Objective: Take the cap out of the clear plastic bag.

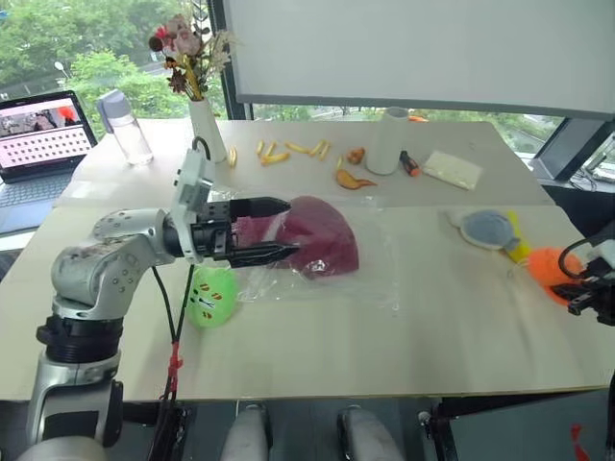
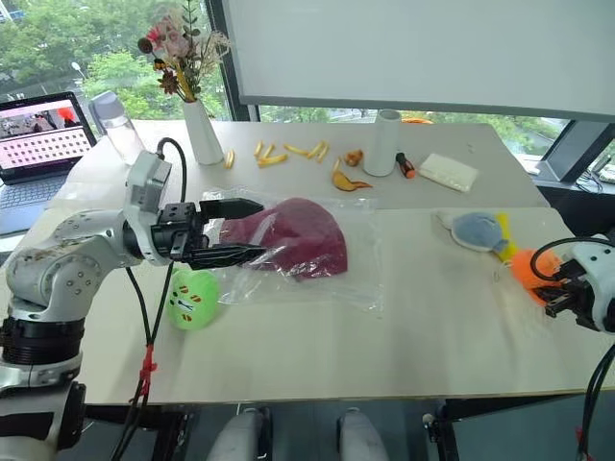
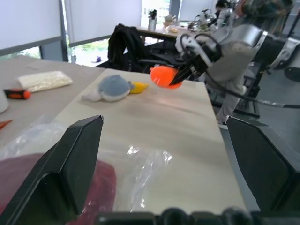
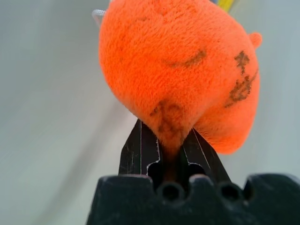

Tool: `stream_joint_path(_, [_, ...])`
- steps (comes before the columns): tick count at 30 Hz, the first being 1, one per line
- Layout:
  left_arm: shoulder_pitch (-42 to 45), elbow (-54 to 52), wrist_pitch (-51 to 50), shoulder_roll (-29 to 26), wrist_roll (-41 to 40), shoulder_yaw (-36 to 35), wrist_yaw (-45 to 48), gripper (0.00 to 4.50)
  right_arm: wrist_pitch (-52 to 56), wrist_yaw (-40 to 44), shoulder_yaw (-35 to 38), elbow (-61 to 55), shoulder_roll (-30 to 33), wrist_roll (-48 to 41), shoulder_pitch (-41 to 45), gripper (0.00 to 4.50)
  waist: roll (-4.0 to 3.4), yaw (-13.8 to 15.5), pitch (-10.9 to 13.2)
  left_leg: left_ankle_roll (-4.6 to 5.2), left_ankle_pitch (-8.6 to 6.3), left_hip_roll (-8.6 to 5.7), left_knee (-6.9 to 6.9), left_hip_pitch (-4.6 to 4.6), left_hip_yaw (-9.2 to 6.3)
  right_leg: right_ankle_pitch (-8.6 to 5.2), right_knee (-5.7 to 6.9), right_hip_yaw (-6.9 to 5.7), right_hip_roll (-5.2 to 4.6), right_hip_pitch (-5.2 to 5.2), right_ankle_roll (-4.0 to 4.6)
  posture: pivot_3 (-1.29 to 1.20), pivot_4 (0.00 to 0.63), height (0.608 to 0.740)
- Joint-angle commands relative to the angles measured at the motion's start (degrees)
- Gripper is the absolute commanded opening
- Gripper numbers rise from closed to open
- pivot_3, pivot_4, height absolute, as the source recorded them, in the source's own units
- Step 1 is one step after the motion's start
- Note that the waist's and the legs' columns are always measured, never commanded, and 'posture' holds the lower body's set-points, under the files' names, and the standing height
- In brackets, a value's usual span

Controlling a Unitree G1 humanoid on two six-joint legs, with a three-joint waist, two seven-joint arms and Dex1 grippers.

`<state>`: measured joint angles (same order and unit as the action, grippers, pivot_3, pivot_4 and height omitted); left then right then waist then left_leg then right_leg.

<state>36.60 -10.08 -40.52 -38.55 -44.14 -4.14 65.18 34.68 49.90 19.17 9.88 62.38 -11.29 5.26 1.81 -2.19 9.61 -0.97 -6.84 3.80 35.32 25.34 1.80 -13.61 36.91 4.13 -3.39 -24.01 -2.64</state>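
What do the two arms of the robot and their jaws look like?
The left arm has rounded silver-grey shells, a white wrist block and black cables hanging below. The left gripper is black, with two long tapered jaws. The right gripper has a white wrist, black jaws and a looped black cable.

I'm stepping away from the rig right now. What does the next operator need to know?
Left gripper: open, level, its fingers in the air well above the left part of the cap, not closed on anything.
Right gripper: fingers pinching a fold of the orange toy at the table's right edge.
Cap: lying mid-table, inside the clear plastic bag.
Done: nothing yet on the cap.
Left: free the right gripper, hold the bag, pull the cap out.
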Motion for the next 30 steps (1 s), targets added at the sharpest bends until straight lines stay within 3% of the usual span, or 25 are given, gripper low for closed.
stream_joint_path(1, [0.98,0.64,0.38,-0.59,-0.27,-1.08,0.29,4.50,1.79,-2.38,0.61,-1.91,0.14,0.79,0.42,1.85,0.00,-0.11,0.00,0.00,0.00,-0.01,0.00,0.02,0.00,0.00,0.00,0.01,0.00,-0.02,0.00,0.00,0.150,0.730])
stream_joint_path(9, [-1.71,0.65,3.35,-2.33,5.85,2.95,1.26,4.50,4.14,4.13,4.32,-8.29,4.04,-3.46,-1.78,4.48,-0.01,-0.07,0.00,0.04,-0.03,-0.04,-0.07,0.05,0.00,-0.02,0.02,0.02,0.00,-0.05,-0.20,0.00,0.150,0.730])
stream_joint_path(14, [-1.85,1.27,3.45,-1.99,5.11,1.83,1.36,4.50,7.23,10.08,7.64,-14.11,9.09,-7.16,-0.84,4.48,-0.02,-0.10,0.00,0.04,-0.03,0.00,-0.07,0.05,0.00,-0.09,0.03,0.02,0.00,-0.09,-0.06,0.00,0.150,0.730])
stream_joint_path(19, [-2.64,2.98,4.36,-3.65,5.90,-0.86,0.80,4.50,10.87,12.75,7.81,-18.85,8.54,-14.89,5.30,4.48,-0.01,-0.24,0.01,0.04,-0.04,0.00,-0.08,0.05,0.00,-0.11,-0.03,0.02,-0.01,-0.07,-0.04,0.00,0.150,0.730])
stream_joint_path(24, [-4.56,3.48,4.09,-5.57,5.93,-4.90,-1.83,4.50,15.26,12.19,-1.13,-27.29,-1.24,-26.44,17.08,4.48,0.06,-0.91,0.04,0.04,-0.04,0.08,-0.17,0.00,0.00,-0.09,-0.01,0.01,0.05,-0.11,-0.03,0.00,0.150,0.730])
stream_joint_path(30, [-11.20,-1.77,1.56,-10.28,4.13,-9.61,-2.92,4.50,8.92,13.59,-17.33,-29.00,-9.38,-22.17,23.34,4.48,0.16,-0.14,0.10,0.04,-0.05,0.05,-0.21,0.21,-0.01,-0.10,-0.08,-0.04,-0.01,-0.25,-0.02,0.00,0.150,0.730])
